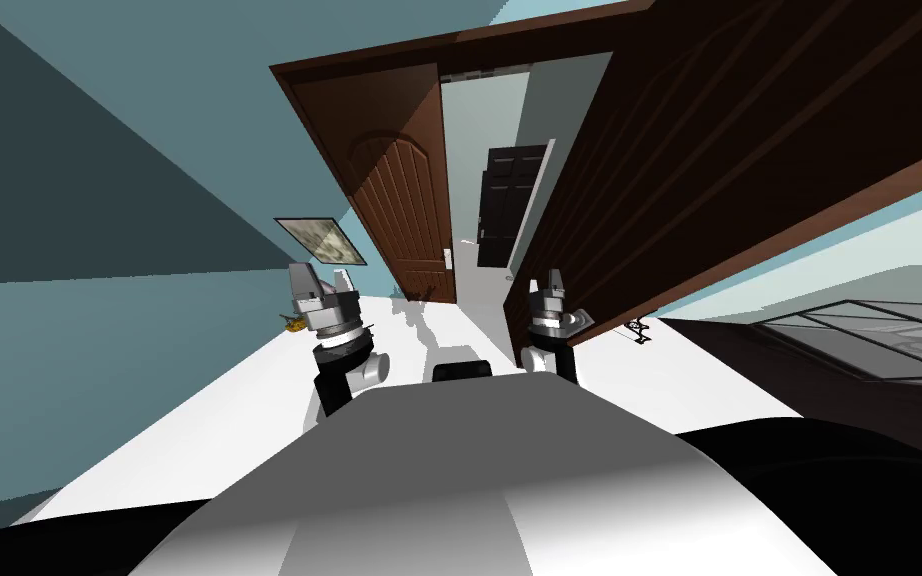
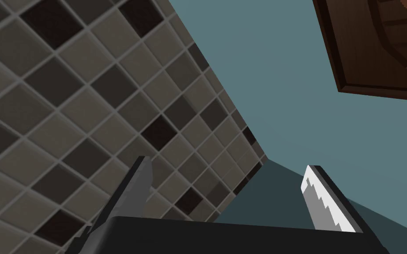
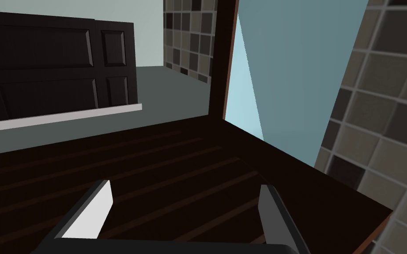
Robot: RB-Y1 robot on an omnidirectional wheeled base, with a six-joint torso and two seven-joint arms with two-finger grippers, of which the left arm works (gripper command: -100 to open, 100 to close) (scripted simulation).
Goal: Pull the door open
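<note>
The dark brown door (image 1: 709, 170) stands swung wide toward me on my right, and its slatted face (image 3: 154, 176) lies right in front of my right hand. My right gripper (image 1: 553, 283) is up against the door's free edge, open (image 3: 185, 216), with nothing between its fingers. A light grey handle (image 1: 581, 318) sticks out of the door just beside that wrist. My left gripper (image 1: 321, 278) is raised on the left, away from the door, and is also open (image 2: 229, 194) and empty.
A second brown door with an arched panel (image 1: 399, 200) and a white handle (image 1: 446, 262) flanks the opening on the left. Through the gap stands a black panelled door (image 1: 507, 200). Dark glass-topped furniture (image 1: 849, 340) lies at my right, and a picture (image 1: 321, 240) hangs left.
</note>
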